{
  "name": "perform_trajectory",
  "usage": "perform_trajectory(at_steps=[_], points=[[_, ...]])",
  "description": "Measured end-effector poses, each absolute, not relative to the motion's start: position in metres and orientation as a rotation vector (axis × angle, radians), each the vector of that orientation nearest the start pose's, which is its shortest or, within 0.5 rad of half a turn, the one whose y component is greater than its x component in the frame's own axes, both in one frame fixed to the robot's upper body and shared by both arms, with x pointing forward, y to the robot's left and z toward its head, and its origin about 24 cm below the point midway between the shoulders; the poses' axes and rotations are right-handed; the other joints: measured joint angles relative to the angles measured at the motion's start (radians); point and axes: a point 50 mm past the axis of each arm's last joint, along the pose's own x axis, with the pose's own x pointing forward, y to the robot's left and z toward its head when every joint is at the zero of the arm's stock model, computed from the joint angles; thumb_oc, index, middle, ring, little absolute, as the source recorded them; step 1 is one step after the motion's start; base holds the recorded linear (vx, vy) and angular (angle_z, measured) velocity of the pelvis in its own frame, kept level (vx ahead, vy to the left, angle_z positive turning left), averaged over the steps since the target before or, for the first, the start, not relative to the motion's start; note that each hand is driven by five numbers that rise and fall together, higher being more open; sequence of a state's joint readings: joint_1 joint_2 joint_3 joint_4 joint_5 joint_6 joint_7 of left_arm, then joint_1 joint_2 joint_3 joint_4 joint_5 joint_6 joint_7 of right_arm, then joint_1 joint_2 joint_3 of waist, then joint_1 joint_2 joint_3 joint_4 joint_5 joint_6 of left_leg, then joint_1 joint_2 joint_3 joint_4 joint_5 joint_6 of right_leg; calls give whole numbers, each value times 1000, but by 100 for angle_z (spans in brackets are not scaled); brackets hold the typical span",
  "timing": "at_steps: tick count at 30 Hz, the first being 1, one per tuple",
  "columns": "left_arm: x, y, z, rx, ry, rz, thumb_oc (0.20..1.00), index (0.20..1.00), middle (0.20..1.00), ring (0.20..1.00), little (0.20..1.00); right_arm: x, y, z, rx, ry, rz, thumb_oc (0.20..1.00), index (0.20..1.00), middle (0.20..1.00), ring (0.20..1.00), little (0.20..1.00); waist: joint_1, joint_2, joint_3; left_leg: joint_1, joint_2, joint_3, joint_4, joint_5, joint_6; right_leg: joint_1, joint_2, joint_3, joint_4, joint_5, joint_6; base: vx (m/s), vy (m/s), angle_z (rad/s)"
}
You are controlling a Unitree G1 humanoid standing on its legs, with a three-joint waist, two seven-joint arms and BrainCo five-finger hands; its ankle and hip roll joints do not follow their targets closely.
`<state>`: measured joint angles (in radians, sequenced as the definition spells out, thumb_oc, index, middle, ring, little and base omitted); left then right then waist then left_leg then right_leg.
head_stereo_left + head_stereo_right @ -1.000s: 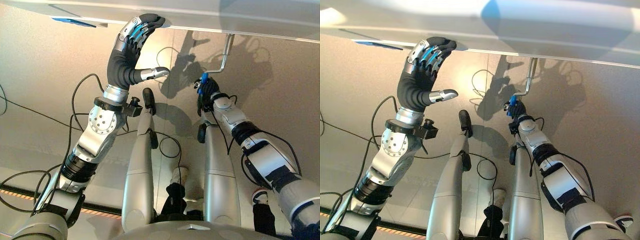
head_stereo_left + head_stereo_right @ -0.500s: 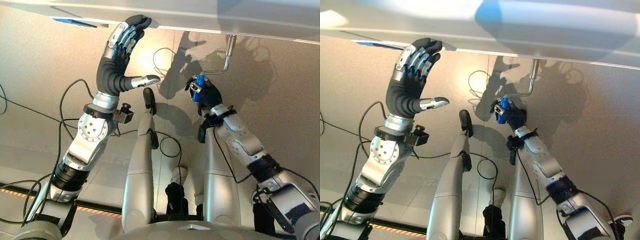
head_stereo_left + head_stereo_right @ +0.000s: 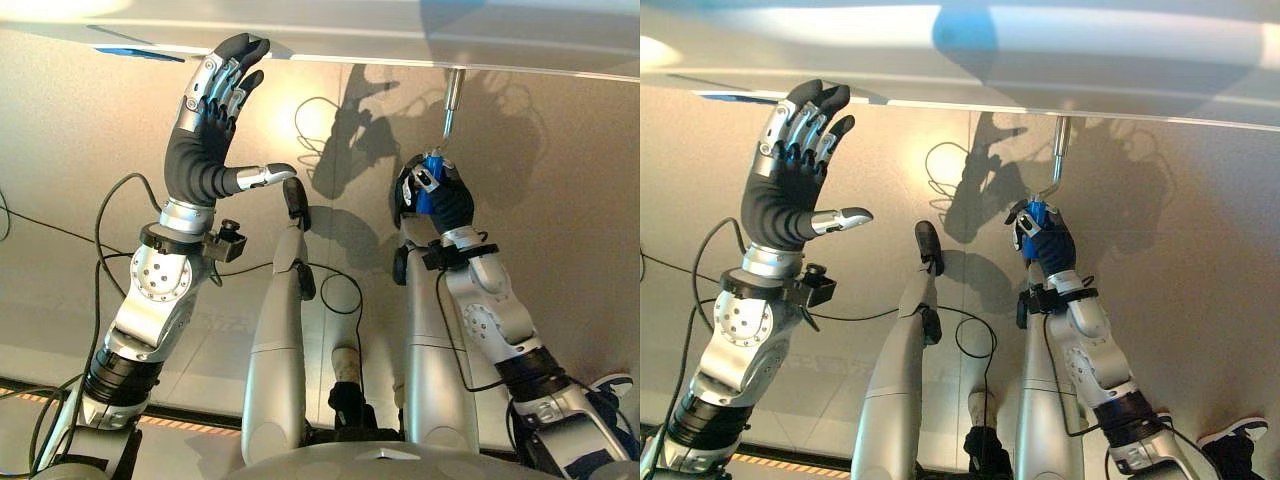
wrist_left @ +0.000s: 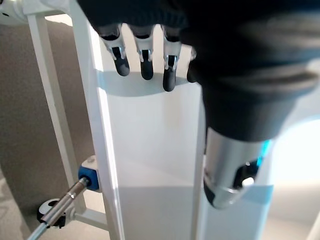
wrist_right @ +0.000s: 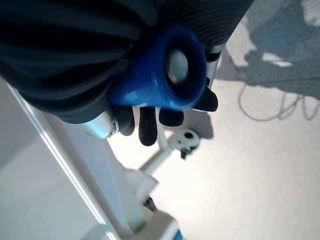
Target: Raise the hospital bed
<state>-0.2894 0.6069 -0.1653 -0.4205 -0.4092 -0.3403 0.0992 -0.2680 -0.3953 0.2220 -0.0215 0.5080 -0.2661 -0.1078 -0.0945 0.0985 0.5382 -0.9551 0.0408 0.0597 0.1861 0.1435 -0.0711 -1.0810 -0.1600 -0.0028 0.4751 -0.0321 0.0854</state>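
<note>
Curling tight round the blue handle (image 3: 428, 192), the fingers of the right hand (image 3: 436, 200) are gripping it fully — in the right wrist view the dark fingertips (image 5: 150, 131) are wrapping past the blue handle's round end (image 5: 172, 70), which is showing a pale metal centre. From that grip the silver crank rod (image 3: 451, 100) is rising toward twelve o'clock and meeting the underside of the hospital bed (image 3: 400, 30), whose pale edge is running across the top of both eye views. No writing on the bed or crank can be read.

The left hand (image 3: 205, 120) is standing upright at about ten o'clock from the right hand, well apart from it, its fingers straight and slightly spread, the thumb (image 3: 262, 177) sticking out toward three o'clock, holding nothing. Its dark fingertips are reaching up to the bed's edge; whether they are touching cannot be told from the eye views.

The left wrist view is showing what the eye views are not — the bed's white frame (image 4: 100, 150) with upright white bars, a small blue fitting (image 4: 89, 178) low on it and the metal rod (image 4: 60, 207) entering there, with the fingertips (image 4: 145, 62) hanging just short of a pale panel.

The right wrist view is adding a white bracket (image 5: 172, 149) beyond the fingers.
</note>
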Motion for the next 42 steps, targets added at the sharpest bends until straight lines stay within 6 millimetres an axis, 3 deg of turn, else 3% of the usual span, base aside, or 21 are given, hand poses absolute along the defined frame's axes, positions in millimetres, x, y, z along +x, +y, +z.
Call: perform_trajectory(at_steps=[5,9,21,25,28,37,42], points=[[233,155,234,84,-925,-363,1000,1000,1000,1000,1000,287,-182,133,39,-478,-5,200,200,200,200,200,-6,-4,0,1,-7,14,2,-3,19,12,-3,22,-29,16,18,0,0,0],[233,155,234,86,-926,-363,1000,1000,1000,1000,1000,299,-219,135,-70,-483,-215,200,200,200,200,200,-20,-5,0,1,-12,21,0,-1,30,24,-7,27,-61,35,31,0,-2,-1],[234,145,236,110,-915,-443,1000,1000,1000,1000,1000,343,-263,126,-298,-290,-373,200,200,200,200,200,3,-5,0,24,-14,25,-3,5,28,50,-7,34,-76,50,28,0,-2,-1],[234,141,236,95,-906,-475,1000,1000,1000,1000,1000,362,-267,129,-368,-210,-369,200,200,200,200,200,10,-6,-1,26,-15,25,-12,7,31,51,-8,33,-84,54,30,0,0,0],[234,128,238,99,-912,-543,1000,1000,1000,1000,1000,383,-274,131,-489,-30,-349,200,200,200,200,200,30,-5,-1,27,-15,26,-14,10,32,52,-8,34,-88,58,32,0,0,0],[238,115,250,48,-950,-595,1000,1000,1000,1000,1000,395,-269,133,-484,112,-308,200,200,200,200,200,56,0,-3,27,-19,24,-21,16,29,46,-8,31,-81,56,29,0,0,0],[244,112,248,-26,-936,-558,1000,1000,1000,1000,1000,403,-248,133,-484,157,-271,200,200,200,200,200,58,4,-5,30,-12,20,-26,24,18,34,-1,24,-55,43,18,0,5,-1]])
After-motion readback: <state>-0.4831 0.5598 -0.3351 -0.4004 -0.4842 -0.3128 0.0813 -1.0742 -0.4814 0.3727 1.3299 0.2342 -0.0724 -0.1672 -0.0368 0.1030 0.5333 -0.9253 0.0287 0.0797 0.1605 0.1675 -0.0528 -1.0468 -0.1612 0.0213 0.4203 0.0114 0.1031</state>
